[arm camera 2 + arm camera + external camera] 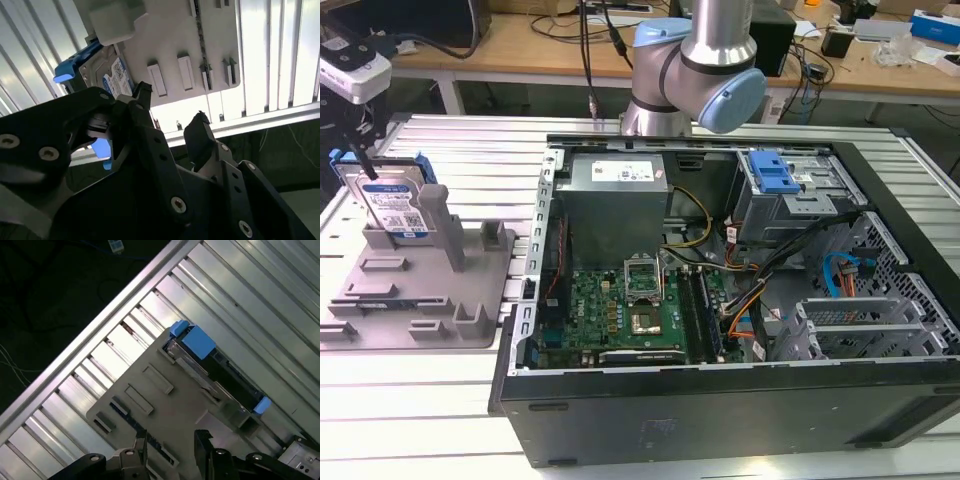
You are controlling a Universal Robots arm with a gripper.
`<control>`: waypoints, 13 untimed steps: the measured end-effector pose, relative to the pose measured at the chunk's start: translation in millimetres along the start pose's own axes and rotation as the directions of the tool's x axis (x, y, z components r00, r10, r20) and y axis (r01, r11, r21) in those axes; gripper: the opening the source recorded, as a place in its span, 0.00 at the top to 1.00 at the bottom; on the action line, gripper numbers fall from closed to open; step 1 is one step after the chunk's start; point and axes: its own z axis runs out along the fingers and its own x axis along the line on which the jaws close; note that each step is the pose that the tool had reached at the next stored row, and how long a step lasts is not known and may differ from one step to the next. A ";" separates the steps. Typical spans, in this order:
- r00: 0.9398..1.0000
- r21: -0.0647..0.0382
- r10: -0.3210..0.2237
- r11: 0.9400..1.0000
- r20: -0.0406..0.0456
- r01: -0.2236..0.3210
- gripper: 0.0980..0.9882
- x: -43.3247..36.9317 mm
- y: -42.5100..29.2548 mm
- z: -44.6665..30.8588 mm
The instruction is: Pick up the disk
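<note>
The disk (396, 205), a flat silver-grey rectangular hard drive with a white-and-blue label and blue plastic side rails, stood upright on its edge in the grey plastic fixture with upright posts (430, 300), in the upper left of the exterior view. The black gripper (364, 158) hung just over the top edge of the disk; contact could not be judged. In the second wrist view the fingers (141, 95) were spread apart and held nothing. The fixture lay on the ribbed aluminium table (430, 410), beside the open black computer case (720, 425).
</note>
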 end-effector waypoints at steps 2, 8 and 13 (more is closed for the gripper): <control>0.999 0.000 -0.053 0.999 -0.002 0.053 0.48 0.0 0.0 0.2; 0.981 -0.001 -0.193 0.981 -0.007 0.193 0.48 0.0 0.0 0.6; 0.955 -0.002 -0.296 0.955 -0.011 0.296 0.48 0.0 0.0 0.7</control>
